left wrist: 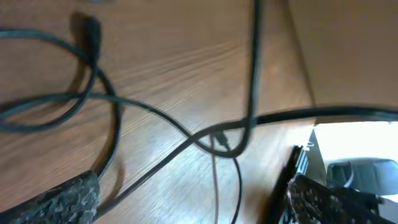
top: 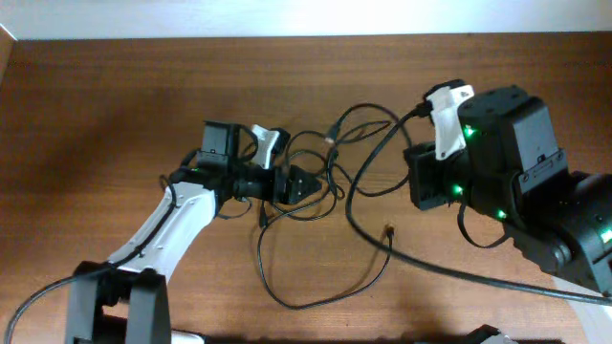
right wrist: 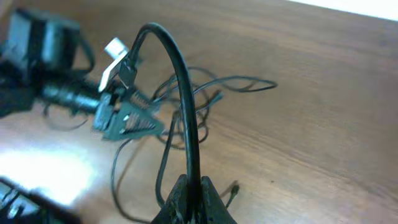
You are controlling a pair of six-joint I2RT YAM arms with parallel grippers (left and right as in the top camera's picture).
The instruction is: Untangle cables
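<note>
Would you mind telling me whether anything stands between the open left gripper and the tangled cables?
Nothing visible does. The left gripper sits open right at the tangled cables, with only bare table around them. The right gripper is shut on one cable.

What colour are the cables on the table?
The cables are black, against the brown wooden table. This shows best in the overhead view.

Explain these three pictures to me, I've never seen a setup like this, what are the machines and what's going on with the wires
Two robot arms work at a brown wooden table. One picture looks down from above; the other two come from cameras on each wrist. Thin black cables lie in a loose tangle in the middle. The right gripper is shut on one black cable, which arches up from it. The left gripper is open, low over the tangle, holding nothing.
</note>
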